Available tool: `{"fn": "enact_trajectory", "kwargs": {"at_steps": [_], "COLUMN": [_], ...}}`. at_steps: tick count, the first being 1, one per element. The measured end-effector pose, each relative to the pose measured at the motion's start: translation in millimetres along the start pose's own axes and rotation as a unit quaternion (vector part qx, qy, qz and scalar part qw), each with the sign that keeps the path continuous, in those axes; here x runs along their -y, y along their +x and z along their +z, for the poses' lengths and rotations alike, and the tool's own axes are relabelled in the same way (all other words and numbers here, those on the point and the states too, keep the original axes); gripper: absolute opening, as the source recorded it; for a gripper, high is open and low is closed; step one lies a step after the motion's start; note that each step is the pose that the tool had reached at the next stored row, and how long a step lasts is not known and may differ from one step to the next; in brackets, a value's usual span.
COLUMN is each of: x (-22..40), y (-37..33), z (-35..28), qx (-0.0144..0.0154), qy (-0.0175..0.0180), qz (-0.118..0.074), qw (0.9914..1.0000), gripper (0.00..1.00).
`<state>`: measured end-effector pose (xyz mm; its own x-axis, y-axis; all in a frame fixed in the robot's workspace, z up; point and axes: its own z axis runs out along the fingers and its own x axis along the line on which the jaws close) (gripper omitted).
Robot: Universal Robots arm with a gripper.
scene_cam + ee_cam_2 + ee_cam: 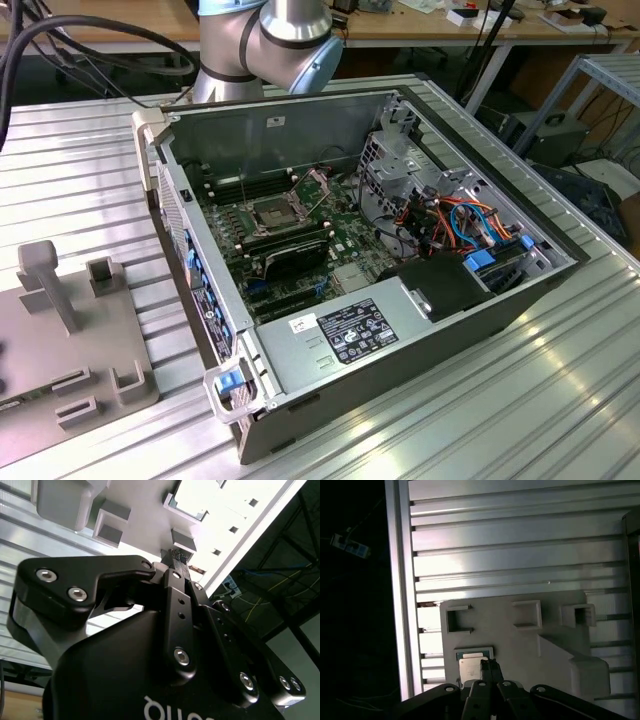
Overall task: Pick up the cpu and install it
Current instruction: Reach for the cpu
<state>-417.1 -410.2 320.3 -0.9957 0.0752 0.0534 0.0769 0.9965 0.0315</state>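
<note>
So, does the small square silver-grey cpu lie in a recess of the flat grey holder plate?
Yes, in the first wrist view the cpu lies flat inside a square recess of the grey holder plate.

The cpu was dull silver-grey, its holder pale grey, the end effector black, the counter ribbed silver, the motherboard green and the cables orange.

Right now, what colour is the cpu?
The cpu is dull silver-grey, clearest in the first wrist view.
</note>
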Motion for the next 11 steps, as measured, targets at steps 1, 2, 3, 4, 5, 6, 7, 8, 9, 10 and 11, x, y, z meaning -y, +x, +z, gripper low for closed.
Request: {"fn": "enact_trajectory", "kwargs": {"at_steps": [1,2,3,4,5,6,7,8,9,10,11], "x": [1.2,2.5,3.5,4.9,6.7,7.9,9.0,11.3,13.5,14.7,16.2], "y": [-0.1,-0.2,-0.3,-0.4,-0.5,-0.6,-0.7,-0.9,-1.1,-1.2,-1.3], "z": [0.1,0.2,0.3,0.4,0.5,0.5,0.6,0.8,1.0,1.2,1.4], "qx": [-0.0001,-0.0001,-0.0001,0.0000,0.0000,0.0000,0.0000,0.0000,0.0001,0.0001,0.0002], "qy": [0.0001,0.0001,0.0003,0.0007,0.0012,0.0016,0.0019,0.0023,0.0027,0.0029,0.0033], "qz": [0.000,0.000,0.000,0.000,0.000,0.000,0.000,0.000,0.000,0.000,0.000], "qw": [1.00000,1.00000,1.00000,1.00000,1.00000,1.00000,1.00000,1.00000,1.00000,1.00000,0.99999], "gripper": [0.11,0.11,0.11,0.11,0.11,0.11,0.11,0.11,0.11,0.11,0.11]}}
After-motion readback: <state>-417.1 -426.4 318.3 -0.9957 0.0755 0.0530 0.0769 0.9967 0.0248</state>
